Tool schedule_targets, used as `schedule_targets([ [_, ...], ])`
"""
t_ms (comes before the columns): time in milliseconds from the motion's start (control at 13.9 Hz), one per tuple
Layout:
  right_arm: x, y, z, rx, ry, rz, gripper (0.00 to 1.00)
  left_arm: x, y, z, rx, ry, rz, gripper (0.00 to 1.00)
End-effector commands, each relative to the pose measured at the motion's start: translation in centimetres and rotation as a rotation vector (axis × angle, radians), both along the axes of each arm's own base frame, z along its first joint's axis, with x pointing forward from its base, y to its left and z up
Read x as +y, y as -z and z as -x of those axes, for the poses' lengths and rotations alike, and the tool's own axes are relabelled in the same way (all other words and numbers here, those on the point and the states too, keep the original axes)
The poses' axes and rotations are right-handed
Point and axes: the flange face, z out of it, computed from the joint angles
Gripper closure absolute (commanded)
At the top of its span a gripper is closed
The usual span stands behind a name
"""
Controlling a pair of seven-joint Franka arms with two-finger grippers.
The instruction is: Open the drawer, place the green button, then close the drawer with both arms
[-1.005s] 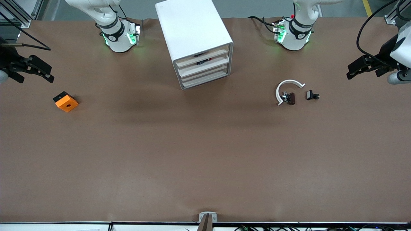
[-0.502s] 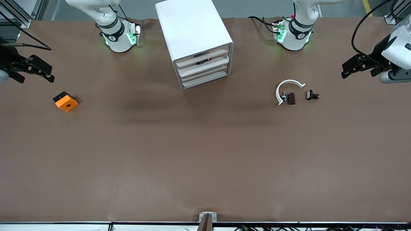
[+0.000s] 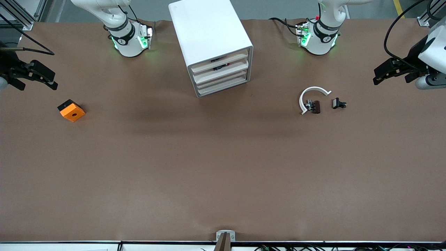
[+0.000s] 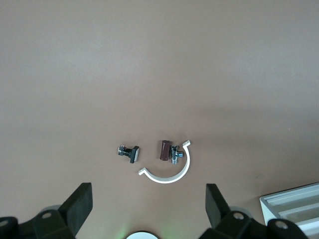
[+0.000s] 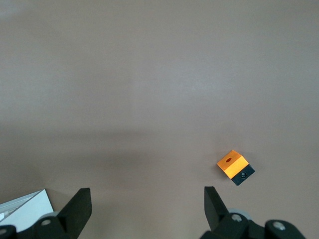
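The tall white cabinet (image 3: pixel 209 38) stands between the arm bases, and its four cream-fronted drawers (image 3: pixel 223 71) are all pushed in. A corner of it shows in the left wrist view (image 4: pixel 294 206). The button (image 3: pixel 338 103) is a tiny dark boxy part lying on the table toward the left arm's end; it also shows in the left wrist view (image 4: pixel 129 152), and no green cap shows. My left gripper (image 3: pixel 378 78) hangs open and empty at that end of the table, apart from the button (image 4: pixel 149 199). My right gripper (image 3: pixel 52 82) hangs open and empty at the right arm's end (image 5: pixel 147 201).
A brown-black part with a white curved strip (image 3: pixel 313 101) lies beside the button, toward the cabinet (image 4: pixel 167 159). An orange block with a round hole (image 3: pixel 71 111) lies near the right gripper, nearer the front camera (image 5: pixel 234 167).
The left gripper swung a little toward the table's middle, then drew back a little. The right gripper barely shifted. Nothing on the table moved.
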Motion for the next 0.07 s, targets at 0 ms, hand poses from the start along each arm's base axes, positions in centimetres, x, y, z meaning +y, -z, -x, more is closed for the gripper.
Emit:
schedule_targets([
  [0,-0.26,-0.44,-0.06,-0.007,0.001,0.019,0.0,-0.07,-0.52,0.35,0.001,0.031,-0.01,0.0],
])
